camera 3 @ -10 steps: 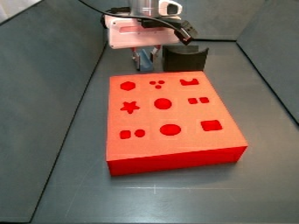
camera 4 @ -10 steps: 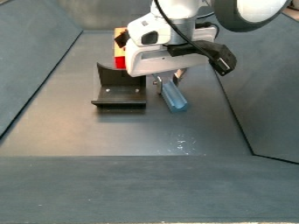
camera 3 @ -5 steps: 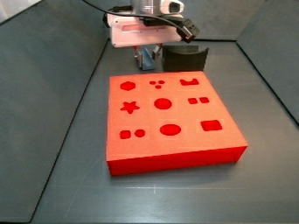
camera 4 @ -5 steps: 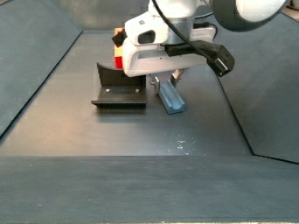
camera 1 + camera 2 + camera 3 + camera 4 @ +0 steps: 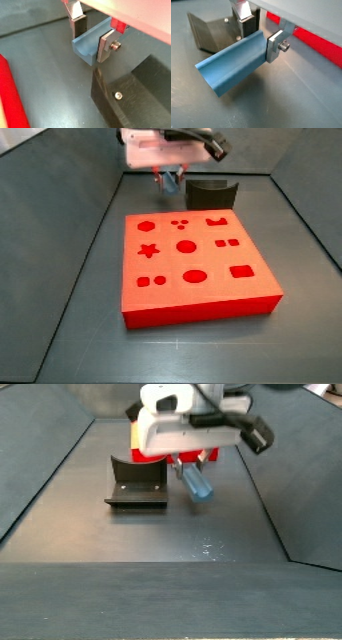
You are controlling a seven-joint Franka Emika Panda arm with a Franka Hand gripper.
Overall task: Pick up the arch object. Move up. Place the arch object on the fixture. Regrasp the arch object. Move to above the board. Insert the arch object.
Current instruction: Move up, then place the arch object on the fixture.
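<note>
Centrally on the dark grey floor (image 5: 60, 318), the board (image 5: 201, 293) is seen in a side view as a large flat bright red block, its top cut with recesses of star, circle, hexagon, oval, square and arch shapes. Beyond its far edge, the fixture (image 5: 210, 194) is shown standing on the floor as a small near-black block; from the opposite side it appears as an L-shaped bracket (image 5: 138, 485) on a base plate. Just beside the fixture, the claw (image 5: 170, 176) is held raised above the floor, and in a side view a gap can be made out between the piece's lower end and the floor (image 5: 201, 544). The claw (image 5: 91, 36) is closed on the arch object (image 5: 89, 42), a small blue-grey elongated piece, with one silver finger (image 5: 106, 46) pressed against each of its sides. In a wrist view the arch object (image 5: 232, 62) is seen projecting well past the fingers (image 5: 274, 46), tilted rather than upright.
</note>
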